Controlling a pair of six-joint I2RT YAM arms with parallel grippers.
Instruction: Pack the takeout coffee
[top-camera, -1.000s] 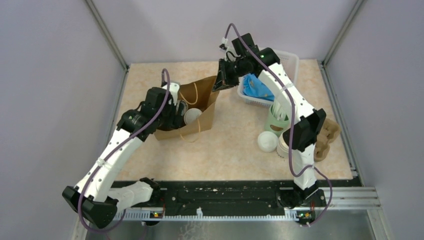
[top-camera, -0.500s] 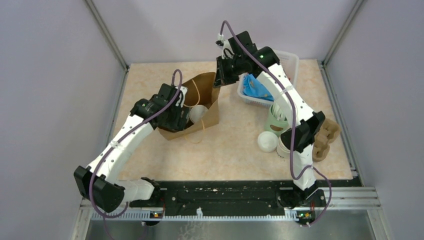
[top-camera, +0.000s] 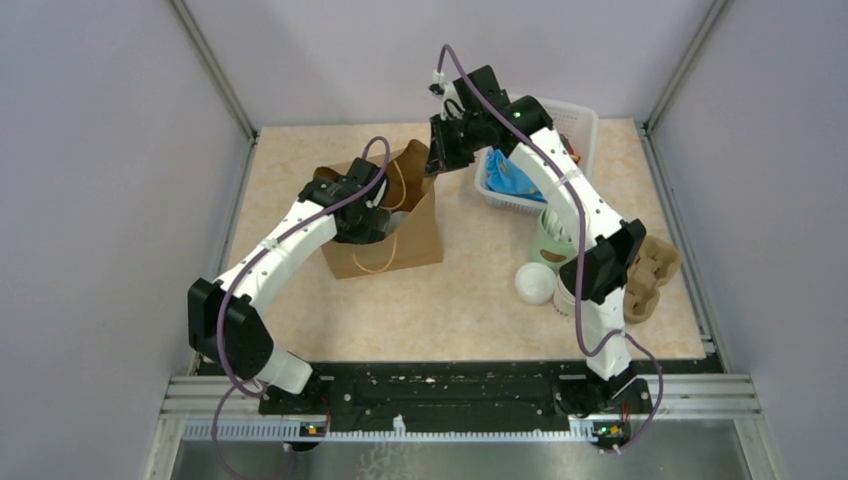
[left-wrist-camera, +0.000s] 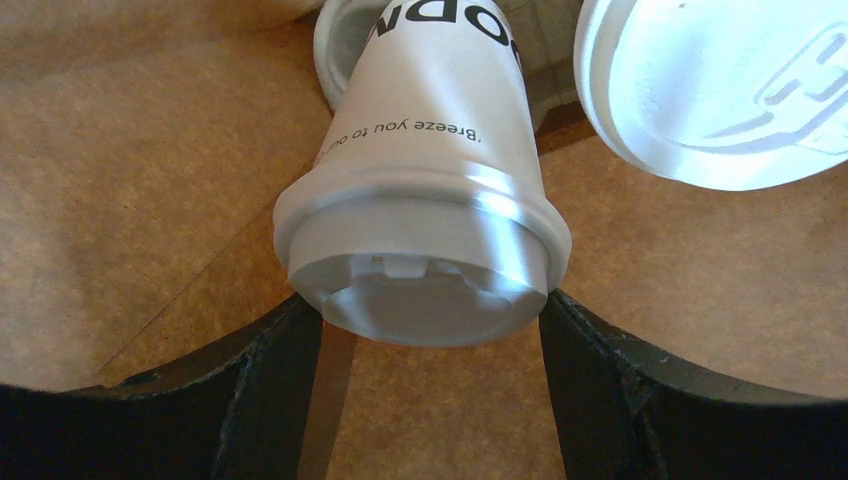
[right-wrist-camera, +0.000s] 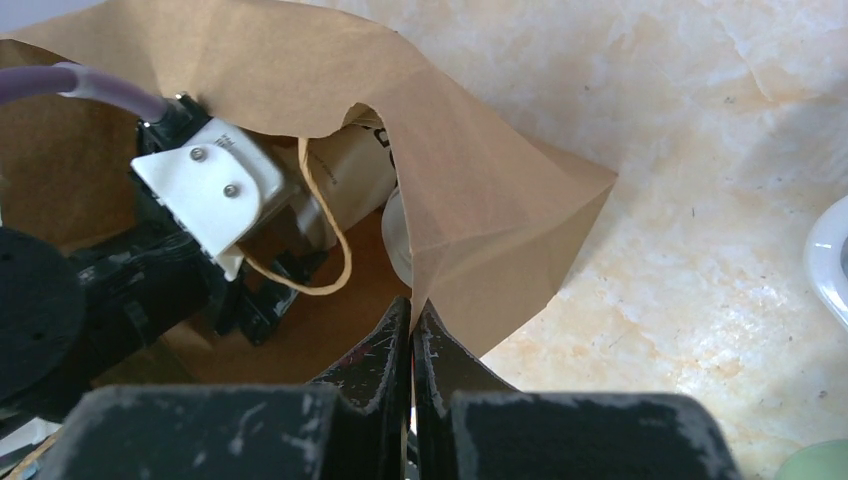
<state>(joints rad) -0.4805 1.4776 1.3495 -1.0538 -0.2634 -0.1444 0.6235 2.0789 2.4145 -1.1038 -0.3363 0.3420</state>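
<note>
The left gripper (left-wrist-camera: 425, 300), jaws spread wide, holds the takeout coffee (left-wrist-camera: 425, 170) by its lidded end deep inside the paper bag (top-camera: 390, 250); whether the cup rests on the bag's floor is hard to tell. The left arm bends down into the bag's mouth. The right gripper (right-wrist-camera: 412, 320), pressed together, pinches the bag's rim, its arm stretched across.

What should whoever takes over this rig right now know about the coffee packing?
Left gripper: fingers clamped on the lidded takeout coffee, down inside the paper bag, beside another white lid.
Right gripper: shut, pinching the bag's far rim.
Done: coffee is in the bag; whether it rests on the bag's bottom is unclear.
To do: release it, withdraw the left arm, let go of the rim.
</note>
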